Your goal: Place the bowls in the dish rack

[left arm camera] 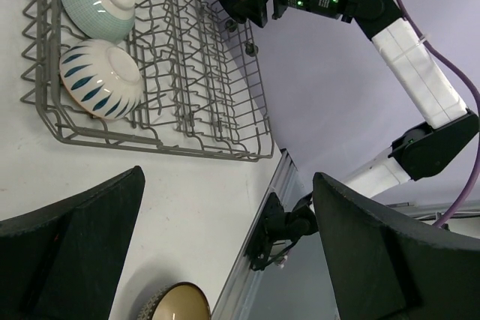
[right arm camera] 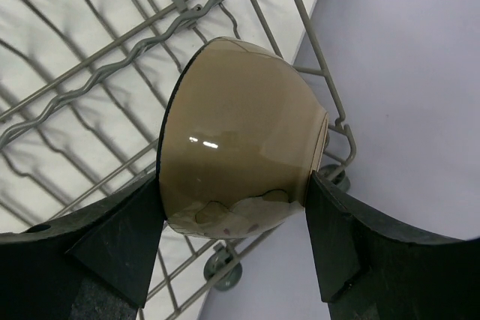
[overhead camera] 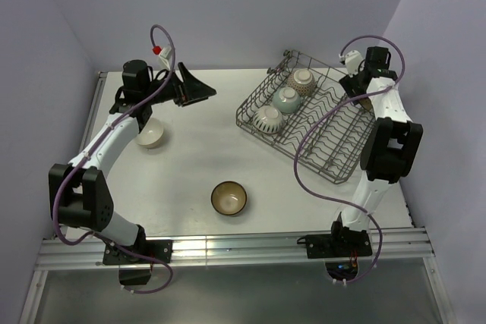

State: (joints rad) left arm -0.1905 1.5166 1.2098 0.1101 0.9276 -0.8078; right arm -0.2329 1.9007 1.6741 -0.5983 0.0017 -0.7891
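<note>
Workspace seen from above and from both wrists. The right gripper (right arm camera: 232,219) is clamped on a tan bowl (right arm camera: 240,148), one finger pressed to each side. It holds the bowl tipped on its side over the far right edge of the dish rack (overhead camera: 334,149). Whether the bowl touches the wires cannot be told.

Three bowls stand in a row along the rack's left side. From far to near they are a lattice-patterned bowl (overhead camera: 302,79), a pale teal bowl (overhead camera: 287,99) and a cream bowl (overhead camera: 267,119) with dark leaf marks.

The left gripper (overhead camera: 196,90) hangs over the far left of the table (overhead camera: 190,157), fingers spread wide with nothing between them. A white bowl (overhead camera: 150,136) sits beneath that arm. A dark-rimmed bowl (overhead camera: 228,198) with a tan inside stands upright near the table's near edge, well apart from the rack.
</note>
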